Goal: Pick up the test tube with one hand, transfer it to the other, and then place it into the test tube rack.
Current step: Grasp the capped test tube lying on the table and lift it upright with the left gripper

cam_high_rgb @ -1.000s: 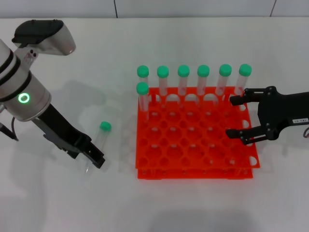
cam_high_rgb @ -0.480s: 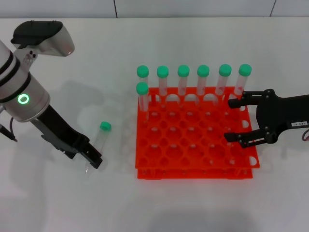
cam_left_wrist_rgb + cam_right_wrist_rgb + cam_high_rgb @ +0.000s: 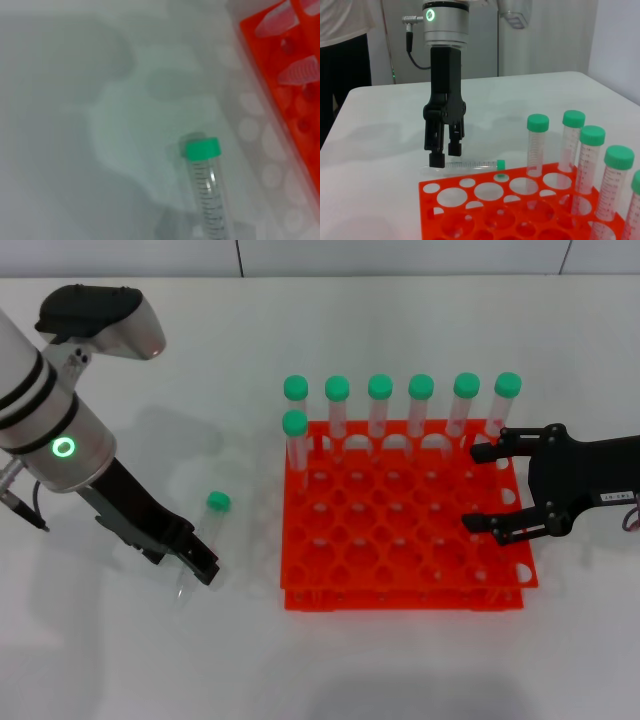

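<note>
A clear test tube with a green cap [image 3: 207,530] lies on the white table, left of the orange-red rack [image 3: 400,596]. My left gripper [image 3: 197,565] is low over the tube's pointed end. In the right wrist view its fingers [image 3: 436,159] stand slightly apart on either side of the lying tube [image 3: 470,164]. The left wrist view shows the tube [image 3: 207,185] and the rack's edge [image 3: 280,60]. My right gripper [image 3: 475,488], with a small white label, is open over the rack's right side. It holds nothing.
Several green-capped tubes [image 3: 380,405] stand in the rack's far row, and one more [image 3: 295,445] stands in the second row at the left. They also show in the right wrist view [image 3: 585,150]. White table surrounds the rack.
My left arm has shifted slightly right, its gripper staying at the tube's pointed end. My right gripper has edged a little left over the rack. The tube has not moved.
</note>
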Available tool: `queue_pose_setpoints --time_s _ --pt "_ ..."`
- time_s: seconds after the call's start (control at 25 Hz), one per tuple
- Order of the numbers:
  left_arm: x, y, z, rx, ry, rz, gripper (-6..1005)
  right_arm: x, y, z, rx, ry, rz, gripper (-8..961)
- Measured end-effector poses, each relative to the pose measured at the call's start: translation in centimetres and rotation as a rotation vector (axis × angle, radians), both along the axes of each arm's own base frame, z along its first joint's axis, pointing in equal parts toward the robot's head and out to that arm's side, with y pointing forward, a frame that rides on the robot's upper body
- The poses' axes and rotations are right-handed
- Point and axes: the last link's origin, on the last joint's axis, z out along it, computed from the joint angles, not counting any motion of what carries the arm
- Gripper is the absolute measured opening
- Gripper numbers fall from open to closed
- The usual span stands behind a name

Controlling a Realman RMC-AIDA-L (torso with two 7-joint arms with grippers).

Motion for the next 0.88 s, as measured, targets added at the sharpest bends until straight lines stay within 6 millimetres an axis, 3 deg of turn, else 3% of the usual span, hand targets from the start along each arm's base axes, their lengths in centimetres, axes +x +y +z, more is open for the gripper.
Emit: queue_pose_setpoints --time_s 0.32,0.88 --pt "0.5 -0.3 -1.2 -0.055 0.006 -0.002 786 -0.1 0.1 0.0 0.004 -0.001 0.003 855" --pt "0.9 -0.2 -1.4 -0.053 -0.004 0.004 787 0.1 0.0 0.0 0.007 -0.001 0.007 855"
